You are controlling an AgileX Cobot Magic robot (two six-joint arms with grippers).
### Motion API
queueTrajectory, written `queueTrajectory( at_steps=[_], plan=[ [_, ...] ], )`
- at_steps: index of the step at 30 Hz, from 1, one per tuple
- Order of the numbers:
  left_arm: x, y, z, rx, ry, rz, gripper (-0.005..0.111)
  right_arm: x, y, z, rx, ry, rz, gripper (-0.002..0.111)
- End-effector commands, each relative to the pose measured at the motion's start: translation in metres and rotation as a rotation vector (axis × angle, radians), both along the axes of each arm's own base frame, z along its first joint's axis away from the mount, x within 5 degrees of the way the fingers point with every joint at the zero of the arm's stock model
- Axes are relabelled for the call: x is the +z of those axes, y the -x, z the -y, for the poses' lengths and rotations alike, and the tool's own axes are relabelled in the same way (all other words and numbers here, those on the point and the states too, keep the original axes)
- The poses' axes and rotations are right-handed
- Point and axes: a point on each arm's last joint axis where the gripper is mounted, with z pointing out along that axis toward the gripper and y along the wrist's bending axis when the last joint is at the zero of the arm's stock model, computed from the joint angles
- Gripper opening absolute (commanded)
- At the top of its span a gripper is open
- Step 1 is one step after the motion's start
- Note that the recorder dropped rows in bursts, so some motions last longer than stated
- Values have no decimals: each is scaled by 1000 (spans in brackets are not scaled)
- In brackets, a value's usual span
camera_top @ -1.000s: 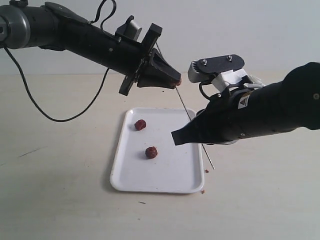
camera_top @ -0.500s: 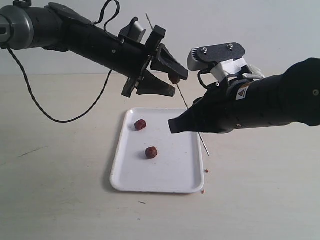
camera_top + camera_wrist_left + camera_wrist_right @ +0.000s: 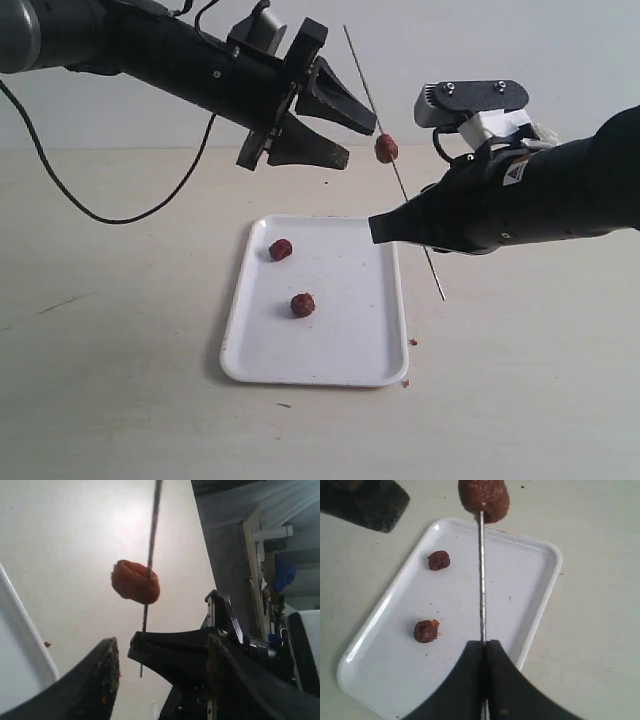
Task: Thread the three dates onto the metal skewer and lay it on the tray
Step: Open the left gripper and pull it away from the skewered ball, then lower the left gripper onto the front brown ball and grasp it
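Since two dates [image 3: 281, 249] wait on the tray [image 3: 232, 340], right end effector [image 3: 482, 647] clamps the skewer [image 3: 362, 72] aloft; left end effector [image 3: 360, 142] gapes, empty.

Soft even light, thin shadow along the tray [image 3: 350, 340], left wrist foreground blurred.

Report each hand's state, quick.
Left hand: open, holding nothing.
Right hand: closed on the thin grey metal skewer.
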Motion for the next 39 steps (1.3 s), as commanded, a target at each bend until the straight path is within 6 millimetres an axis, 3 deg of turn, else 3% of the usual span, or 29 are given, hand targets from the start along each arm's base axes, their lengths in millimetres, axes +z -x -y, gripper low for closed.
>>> queueTrajectory(
  at_steps=[1, 4, 7, 9, 11, 13, 17, 21, 25, 29, 34, 39],
  plan=[
    [14, 4, -9, -10, -45, 65, 54, 3, 0, 3, -5, -2, -4, 0],
    [24, 6, -25, -24, -165, 162, 54, 11, 19, 8, 18, 2, -30, 0],
    [14, 7, -39, -88, -403, 270, 54, 12, 48, 17, 47, 24, -77, 0],
    [9, 8, -40, -100, -479, 279, 54, 10, 60, 20, 57, 30, -105, 0],
    [-6, 9, -31, -115, -528, 241, 54, 11, 81, 27, 49, 13, -121, 0],
    [-22, 7, -26, -133, -530, 207, 54, 11, 90, 30, 48, 7, -110, 0],
    [-47, 1, -26, -152, -586, 170, 54, 11, 96, 33, 48, 5, -109, 0],
    [-67, -5, -35, -259, -756, 264, 54, 10, 98, 33, 51, 7, -118, 0],
    [-69, -4, -30, -542, -758, 507, 54, 10, 97, 33, 50, 6, -114, 0],
    [-68, 3, -15, -586, -690, 532, 54, 10, 98, 33, 50, 6, -118, 0],
    [-69, 19, 9, -874, -608, 753, 54, 10, 97, 33, 51, 7, -116, 0],
    [-70, 26, 25, -985, -582, 874, 54, 10, 97, 33, 54, 12, -114, 0]
  ],
)
